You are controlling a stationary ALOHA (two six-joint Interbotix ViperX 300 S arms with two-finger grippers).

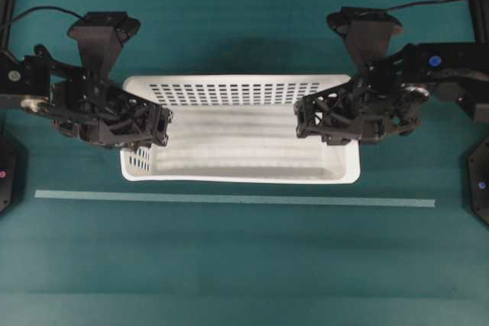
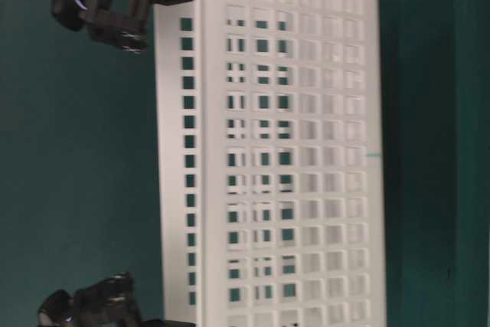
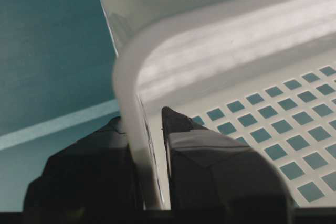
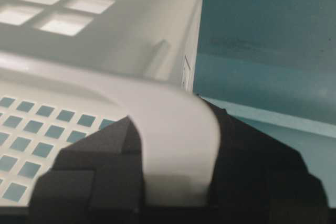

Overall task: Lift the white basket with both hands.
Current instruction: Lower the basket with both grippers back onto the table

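A teal tabletop [image 1: 244,265] fills the overhead view, crossed by a pale tape line [image 1: 229,199]. Just behind that line sits the white basket [image 1: 241,154], long side parallel to it. The left gripper [image 1: 157,129] reaches in over the basket's left end wall and the right gripper [image 1: 304,120] over its right end wall, each with a funnel-shaped camera housing [image 1: 103,36] rising behind it. Flat black plates [image 1: 477,181] lie at the table's side edges, well apart from the basket.

In the table-level view, turned on its side, the basket [image 2: 306,151] shows its perforated long wall against the teal surface [image 2: 76,151]. Black framework of one gripper [image 2: 107,5] meets the basket's rim at the top of the frame, and another [image 2: 96,304] at the bottom.

From the left wrist camera, the left gripper [image 3: 152,177] has its two fingers [image 3: 210,171] pinching the basket's rounded rim [image 3: 131,77], one inside the wall, one outside, with the tape line [image 3: 52,124] beyond the basket.

From the right wrist camera, the right gripper [image 4: 178,171] pinches the basket rim [image 4: 173,129] likewise, fingers [image 4: 94,166] on either side of the wall.
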